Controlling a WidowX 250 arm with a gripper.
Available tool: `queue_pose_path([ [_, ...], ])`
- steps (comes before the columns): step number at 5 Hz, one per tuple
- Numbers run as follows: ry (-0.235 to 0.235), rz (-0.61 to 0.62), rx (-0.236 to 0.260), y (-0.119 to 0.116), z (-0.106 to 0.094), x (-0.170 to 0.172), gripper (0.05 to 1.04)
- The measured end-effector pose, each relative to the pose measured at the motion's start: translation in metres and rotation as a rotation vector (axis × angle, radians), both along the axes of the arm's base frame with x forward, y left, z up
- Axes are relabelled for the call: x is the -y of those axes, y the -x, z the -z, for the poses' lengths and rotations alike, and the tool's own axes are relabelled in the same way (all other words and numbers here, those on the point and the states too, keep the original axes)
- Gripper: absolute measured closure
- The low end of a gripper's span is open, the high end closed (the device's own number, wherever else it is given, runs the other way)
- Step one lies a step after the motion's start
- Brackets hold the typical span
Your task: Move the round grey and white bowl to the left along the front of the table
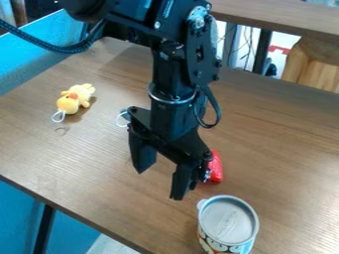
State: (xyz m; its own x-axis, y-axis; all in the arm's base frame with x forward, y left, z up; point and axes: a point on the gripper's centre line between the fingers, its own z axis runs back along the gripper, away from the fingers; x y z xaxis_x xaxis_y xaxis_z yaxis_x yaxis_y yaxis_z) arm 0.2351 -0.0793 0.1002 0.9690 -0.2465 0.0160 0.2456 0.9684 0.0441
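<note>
The black gripper [159,184] hangs over the middle of the wooden table, its two fingers spread apart with nothing seen between them. Just behind the finger on the right of the picture lies a red object [215,167], partly hidden by the gripper. To the lower right stands a can-shaped cup [228,222] with a grey lid and a printed side. A small yellow plush toy [76,98] with a white loop lies on the left part of the table. Another white loop [121,119] shows to the left of the gripper in the picture; what it belongs to is mostly hidden.
The brown table [285,144] has its front edge running from the left down to the bottom. A blue panel [39,54] borders it at the upper left. Behind are a second wooden surface [278,15] and a light wooden stool or block [311,67].
</note>
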Motion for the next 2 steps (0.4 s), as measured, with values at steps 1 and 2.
queue_pose_path([
  [1, -0.008, -0.007, -0.025, 0.002, 0.006, -0.001, 0.082],
  [2, -0.017, 0.028, -0.044, 0.002, 0.017, 0.021, 0.082],
])
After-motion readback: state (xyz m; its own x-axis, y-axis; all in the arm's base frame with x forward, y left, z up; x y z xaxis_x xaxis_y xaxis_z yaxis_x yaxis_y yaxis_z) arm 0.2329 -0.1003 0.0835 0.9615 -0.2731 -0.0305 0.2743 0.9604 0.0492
